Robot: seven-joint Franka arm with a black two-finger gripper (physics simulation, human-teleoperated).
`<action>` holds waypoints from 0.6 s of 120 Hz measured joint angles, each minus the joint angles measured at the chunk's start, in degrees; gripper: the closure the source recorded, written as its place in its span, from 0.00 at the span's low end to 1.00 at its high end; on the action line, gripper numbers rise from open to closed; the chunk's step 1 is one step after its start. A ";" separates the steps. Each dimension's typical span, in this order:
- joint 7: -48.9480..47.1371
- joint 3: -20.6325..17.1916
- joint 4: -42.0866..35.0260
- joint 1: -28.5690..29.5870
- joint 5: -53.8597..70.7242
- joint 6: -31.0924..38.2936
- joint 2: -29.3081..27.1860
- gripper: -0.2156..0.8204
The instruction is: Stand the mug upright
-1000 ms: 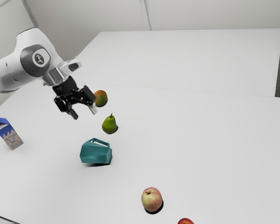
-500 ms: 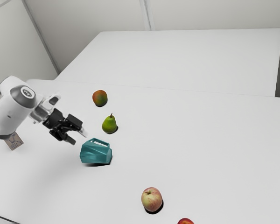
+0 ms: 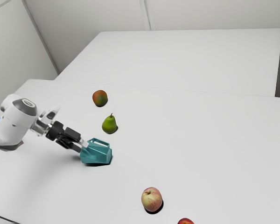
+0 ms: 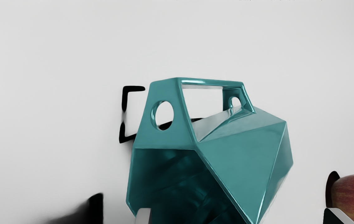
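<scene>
The teal faceted mug (image 3: 96,152) lies on its side on the table, its handle uppermost and its mouth facing my hand. At the mouth end, my gripper (image 3: 82,147) reaches in low and tilted from the exterior view's left. In the wrist view, the mug (image 4: 239,155) shows its dark hollow and handle. My gripper (image 4: 236,216) has its fingers wide apart there, one tip overlapping the mouth and the other out past the mug's side, near the apple. Nothing is squeezed between them.
A green pear (image 3: 109,124) and a mango (image 3: 100,98) sit beyond the mug. An apple (image 3: 151,199) and a red fruit (image 3: 185,221) lie toward the exterior view's bottom. The carton is mostly hidden behind the arm.
My hand has come down and then moved toward the exterior view's right, up to the mug's mouth. The arm now covers most of the carton. The mug has not moved.
</scene>
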 joint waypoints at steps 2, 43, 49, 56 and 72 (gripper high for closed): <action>0.56 -0.05 0.01 -0.18 -0.36 -0.16 0.16 0.21; 9.13 -0.35 -0.37 -1.47 -4.36 -3.62 2.43 0.41; 10.03 -0.35 -0.33 -1.41 -4.52 -3.98 2.51 0.50; 10.99 -0.36 -0.32 -1.29 -4.64 -4.37 2.37 0.60; 12.88 -0.36 -0.31 -1.15 -4.77 -5.06 1.91 0.78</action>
